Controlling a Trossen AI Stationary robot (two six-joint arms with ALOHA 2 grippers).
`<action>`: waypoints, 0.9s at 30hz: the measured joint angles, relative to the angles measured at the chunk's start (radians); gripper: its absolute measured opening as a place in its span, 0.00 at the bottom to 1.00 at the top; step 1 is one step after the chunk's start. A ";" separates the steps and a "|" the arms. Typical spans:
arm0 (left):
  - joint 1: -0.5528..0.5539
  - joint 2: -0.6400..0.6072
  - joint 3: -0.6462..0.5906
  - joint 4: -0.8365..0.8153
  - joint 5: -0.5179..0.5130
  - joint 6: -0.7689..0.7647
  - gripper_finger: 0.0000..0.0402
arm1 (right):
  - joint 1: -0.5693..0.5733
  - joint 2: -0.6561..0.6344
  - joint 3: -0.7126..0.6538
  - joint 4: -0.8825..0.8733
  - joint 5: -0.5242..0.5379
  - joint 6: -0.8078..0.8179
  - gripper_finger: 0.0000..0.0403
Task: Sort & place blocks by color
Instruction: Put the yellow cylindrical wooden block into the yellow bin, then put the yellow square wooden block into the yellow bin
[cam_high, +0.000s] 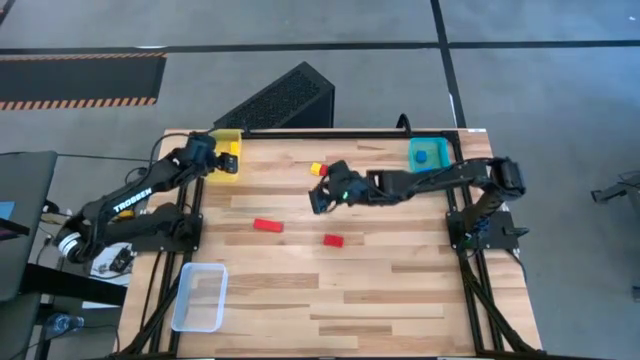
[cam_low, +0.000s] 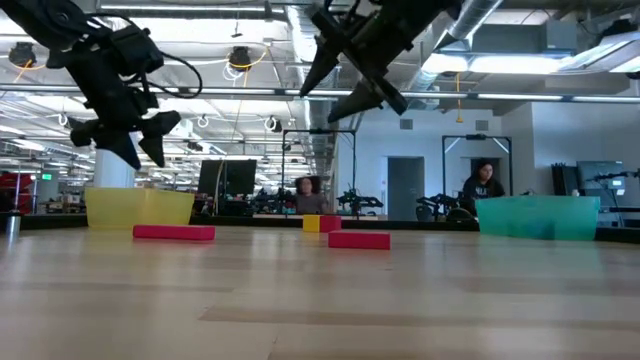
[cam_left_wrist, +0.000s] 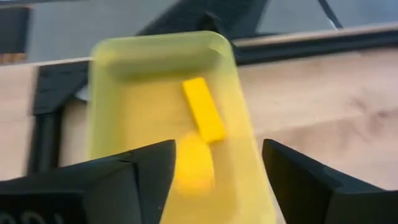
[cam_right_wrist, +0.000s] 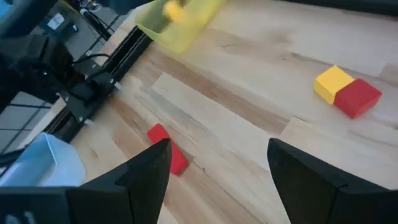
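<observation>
My left gripper (cam_high: 208, 157) (cam_left_wrist: 217, 168) hangs open above the yellow tray (cam_high: 229, 155) at the far left corner. In the left wrist view an oblong yellow block (cam_left_wrist: 203, 109) lies on the tray floor. A second, blurred yellow block (cam_left_wrist: 193, 165) shows below the fingers, apart from them. My right gripper (cam_high: 322, 196) (cam_right_wrist: 217, 168) is open and raised over the table's middle (cam_low: 345, 80). An oblong red block (cam_high: 267, 225) (cam_right_wrist: 168, 149) and a shorter red block (cam_high: 333, 240) lie flat on the wood. A yellow block (cam_right_wrist: 334, 83) and a red block (cam_right_wrist: 359, 98) sit side by side, touching. A blue block (cam_high: 422, 155) lies in the teal tray (cam_high: 432, 153).
A clear tray (cam_high: 200, 297) sits at the near left corner. A black slatted box (cam_high: 280, 100) stands behind the far edge. Bare wood (cam_high: 400, 290) stretches across the near right half. People show in the room beyond the table in the low view.
</observation>
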 joint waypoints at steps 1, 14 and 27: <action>0.007 0.001 0.000 0.003 0.030 0.018 0.59 | -0.020 0.000 0.000 -0.006 -0.017 0.001 0.71; 0.017 -0.068 0.067 0.052 0.212 0.252 0.62 | -0.221 0.228 0.275 -0.352 -0.158 -0.136 0.55; 0.015 -0.038 0.078 0.084 0.484 0.348 0.62 | -0.142 0.509 0.653 -0.631 -0.142 -0.172 0.56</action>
